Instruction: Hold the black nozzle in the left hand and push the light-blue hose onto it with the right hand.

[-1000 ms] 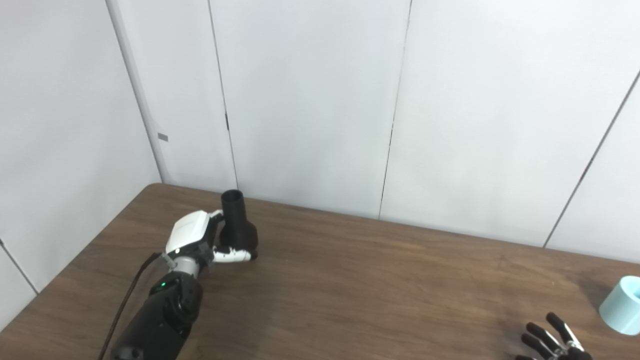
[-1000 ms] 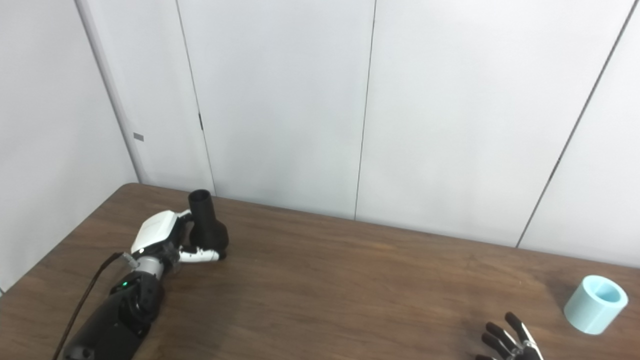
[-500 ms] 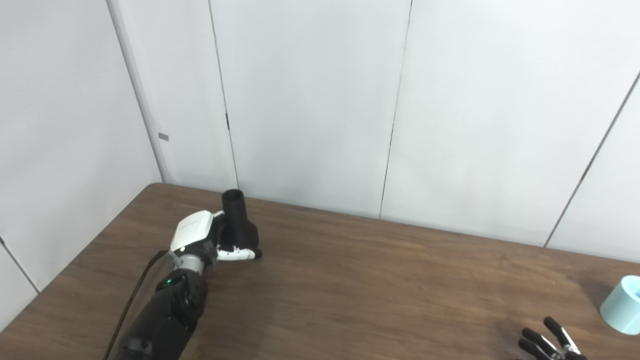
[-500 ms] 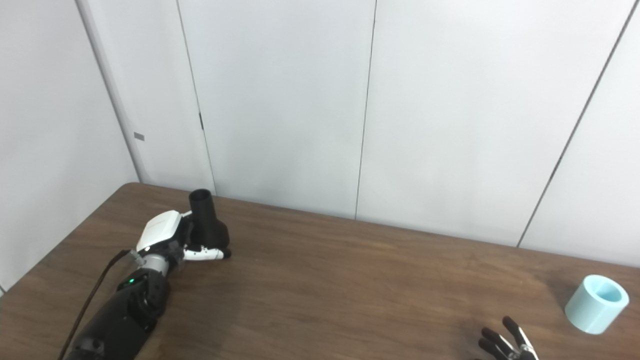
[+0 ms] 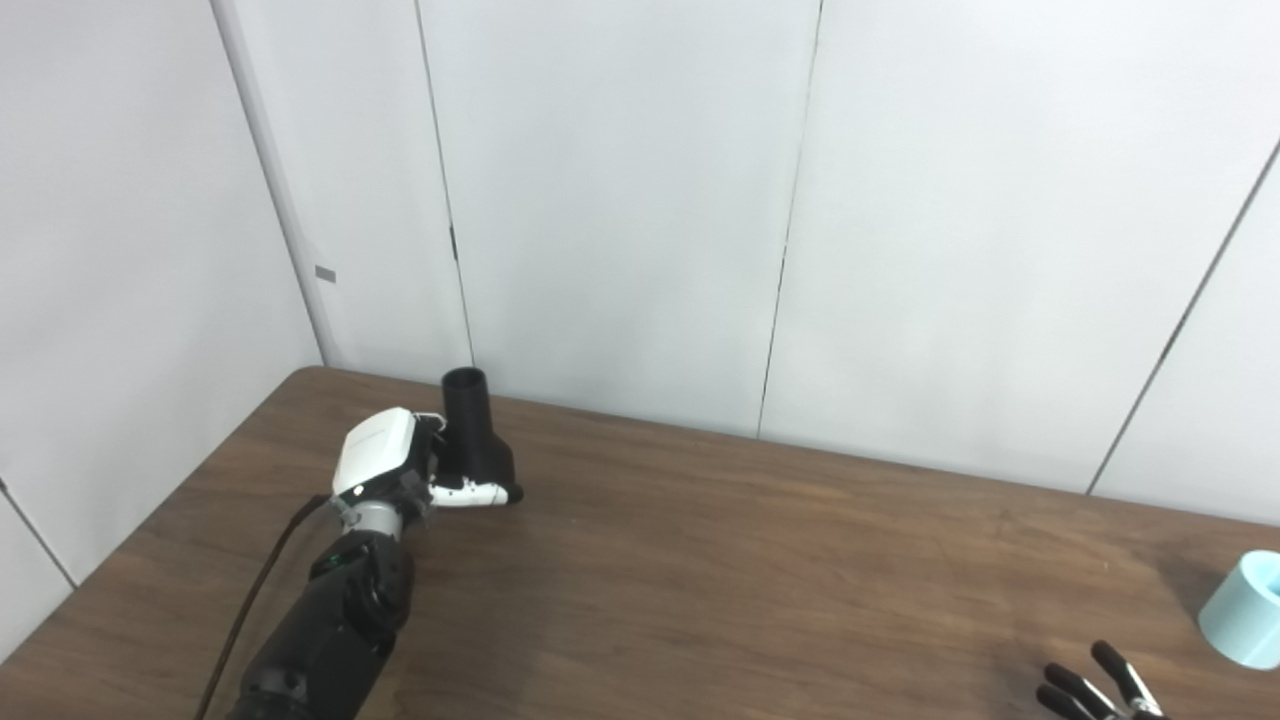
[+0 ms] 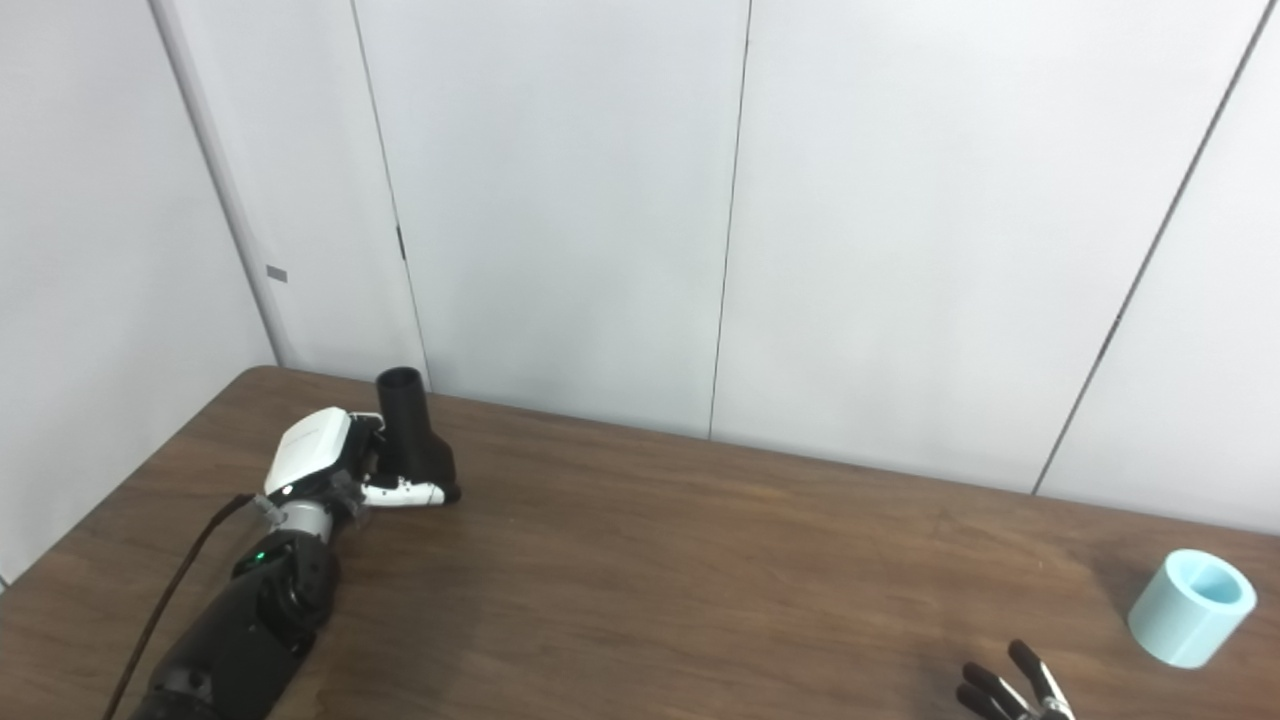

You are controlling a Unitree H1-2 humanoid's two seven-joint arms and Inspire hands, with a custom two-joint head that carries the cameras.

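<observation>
The black nozzle (image 5: 473, 442) stands upright with its narrow mouth up, at the far left of the wooden table (image 5: 760, 570). My left hand (image 5: 384, 460) is shut on its wide base, thumb across the front, the other fingers hidden behind it. The light-blue hose (image 6: 1192, 608), a short open tube, stands on the table at the far right with nothing touching it. Only the spread black fingers of my right hand (image 6: 1005, 688) show at the bottom edge, a little left of the hose and nearer to me; it is open and holds nothing.
White wall panels (image 5: 620, 200) rise directly behind the table's far edge, close behind the nozzle. A black cable (image 5: 262, 590) runs along my left forearm. A wide stretch of bare tabletop separates the two hands.
My left hand has closed in on the nozzle and shifted it slightly up and away. My right hand has sunk lower toward the bottom edge, so less of it shows.
</observation>
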